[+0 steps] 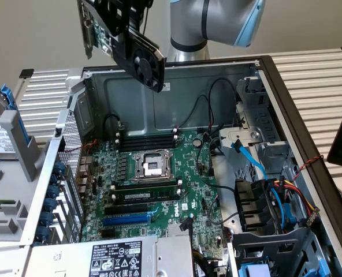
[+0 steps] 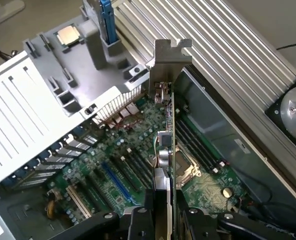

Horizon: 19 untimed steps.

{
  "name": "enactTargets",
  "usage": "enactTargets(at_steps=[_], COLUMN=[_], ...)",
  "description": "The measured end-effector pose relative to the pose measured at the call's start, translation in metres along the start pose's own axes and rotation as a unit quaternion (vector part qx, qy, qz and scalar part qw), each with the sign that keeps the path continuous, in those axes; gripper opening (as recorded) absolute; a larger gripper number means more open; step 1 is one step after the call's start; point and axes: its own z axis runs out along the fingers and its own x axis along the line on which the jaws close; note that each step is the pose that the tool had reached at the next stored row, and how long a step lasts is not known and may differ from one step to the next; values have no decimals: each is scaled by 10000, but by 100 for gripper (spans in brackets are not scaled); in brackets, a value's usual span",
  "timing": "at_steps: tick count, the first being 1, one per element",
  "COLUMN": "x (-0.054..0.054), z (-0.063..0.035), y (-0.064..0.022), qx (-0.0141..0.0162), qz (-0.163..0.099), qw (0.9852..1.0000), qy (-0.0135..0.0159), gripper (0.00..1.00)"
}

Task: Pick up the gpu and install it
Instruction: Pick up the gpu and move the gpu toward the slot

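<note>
The gripper pinches the gpu, one finger pressed on each face of the card. The gpu hangs tilted in the air, and its silver bracket is at the end nearest the wrist camera. Below the gripper lies the open computer case with its green motherboard, well apart from the card.
</note>
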Motion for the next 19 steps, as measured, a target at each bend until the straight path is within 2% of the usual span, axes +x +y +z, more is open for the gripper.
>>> enactTargets(at_steps=[4,7,11,15,19], x=[0,0,-6,-27,-47], z=[2,3,2,-1,-5], y=[-1,-1,-8,-33,-57], qx=[-20,-38,-62,-79,-97], qz=[-351,-623,-938,-1168,-1409], qw=[9994,9980,9954,9928,9895], qy=[73,131,200,251,304], gripper=[27,27,27,27,27])
